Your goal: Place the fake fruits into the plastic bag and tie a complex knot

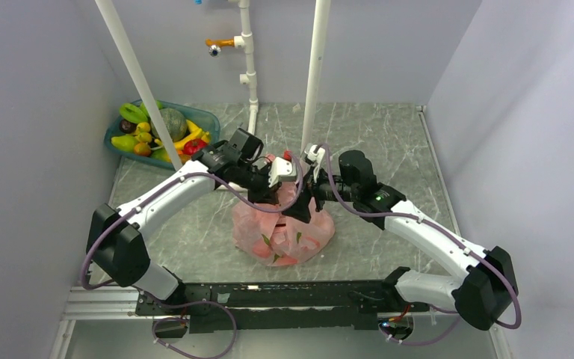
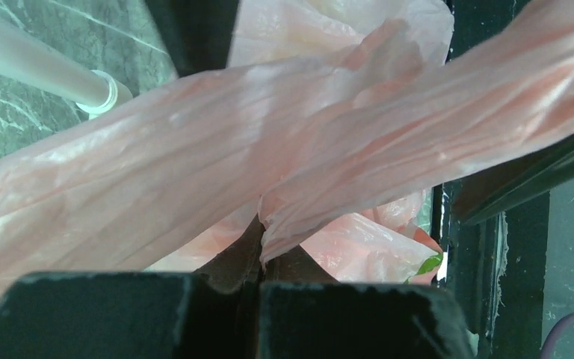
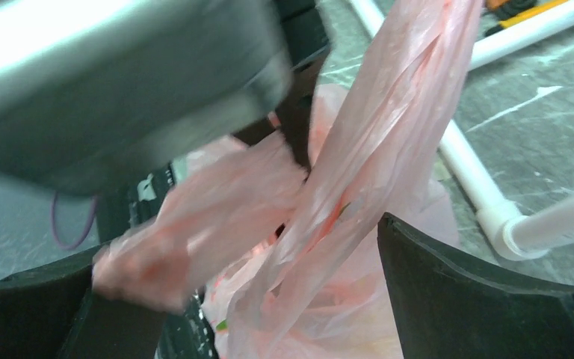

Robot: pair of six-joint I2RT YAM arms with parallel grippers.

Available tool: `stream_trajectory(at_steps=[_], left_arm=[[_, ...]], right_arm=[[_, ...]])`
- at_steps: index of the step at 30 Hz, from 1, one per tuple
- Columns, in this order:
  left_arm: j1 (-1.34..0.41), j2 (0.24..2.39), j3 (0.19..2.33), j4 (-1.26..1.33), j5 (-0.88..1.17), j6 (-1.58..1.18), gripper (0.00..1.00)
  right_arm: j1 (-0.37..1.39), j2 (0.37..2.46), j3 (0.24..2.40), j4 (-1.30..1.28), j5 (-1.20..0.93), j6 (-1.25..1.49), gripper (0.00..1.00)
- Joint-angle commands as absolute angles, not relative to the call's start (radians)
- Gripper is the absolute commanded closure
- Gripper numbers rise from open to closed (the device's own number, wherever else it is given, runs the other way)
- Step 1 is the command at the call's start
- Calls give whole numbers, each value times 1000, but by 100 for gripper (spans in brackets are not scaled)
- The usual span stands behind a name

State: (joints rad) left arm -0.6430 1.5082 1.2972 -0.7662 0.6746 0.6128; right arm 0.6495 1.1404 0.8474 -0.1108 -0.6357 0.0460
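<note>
Plastic bag (image 2: 157,172) film is pinched in the fully closed left claw (image 2: 260,273), and the twisted pink strand held there is crossed by a second strand just above the fingers. The right claw (image 3: 269,307) is held wide open; a stretched strand passes between its fingers (image 3: 478,299) and is gripped by neither. Below both claws, the bag's bulging body is set on the desk (image 1: 389,142) between the arms, with red and green fruits (image 1: 280,254) seen through it. More fruits (image 1: 146,134) are piled in a teal basin (image 1: 205,116) at the far left corner.
</note>
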Motion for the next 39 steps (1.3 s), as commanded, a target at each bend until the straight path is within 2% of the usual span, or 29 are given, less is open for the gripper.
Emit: stream_trajectory(at_steps=[1,2,4,6,8,10,12,15,18,24,26,28,30,31,32,33,35,39], left_arm=[[-674,1476,1312,-737,638,587,100],[-674,1470,1306,-733,641,584,100],[-675,1453,1298,-744,680,594,95],[-664,1425,1280,-740,714,592,86],[-628,1392,1251,-716,762,568,78],[-582,1359,1232,-704,816,552,67],[-558,1311,1207,-672,830,543,60],[-559,1223,1141,-577,847,540,57],[-579,1197,1095,-473,837,507,55],[-628,1239,1102,-428,809,487,51],[-644,1239,1085,-390,795,492,54],[-663,1244,1083,-378,788,499,65],[-676,1247,1079,-372,785,499,80],[-682,1246,1073,-366,781,500,85],[-686,1243,1065,-361,776,504,90],[-687,1241,1061,-358,769,506,93],[-690,1242,1060,-363,768,515,96],[-704,1254,1068,-379,759,525,97]], right_arm=[[653,1135,861,-10,-525,107,4],[654,1128,856,-10,-517,104,9],[653,1113,842,-14,-517,95,35],[652,1089,824,-17,-527,79,62],[652,1070,809,-29,-540,55,80],[652,1059,803,-42,-554,35,90],[652,1057,807,-57,-566,24,91],[652,1057,805,-57,-590,27,93],[653,1060,803,-51,-612,31,91],[652,1062,810,-57,-627,31,83],[652,1063,810,-61,-630,32,80],[652,1061,810,-72,-632,32,75],[653,1051,809,-102,-633,22,54],[653,1045,807,-119,-629,13,35],[652,1039,805,-137,-621,10,23],[651,1032,801,-154,-616,9,16],[650,1024,792,-183,-613,-11,10],[651,1018,760,-160,-633,-2,8]])
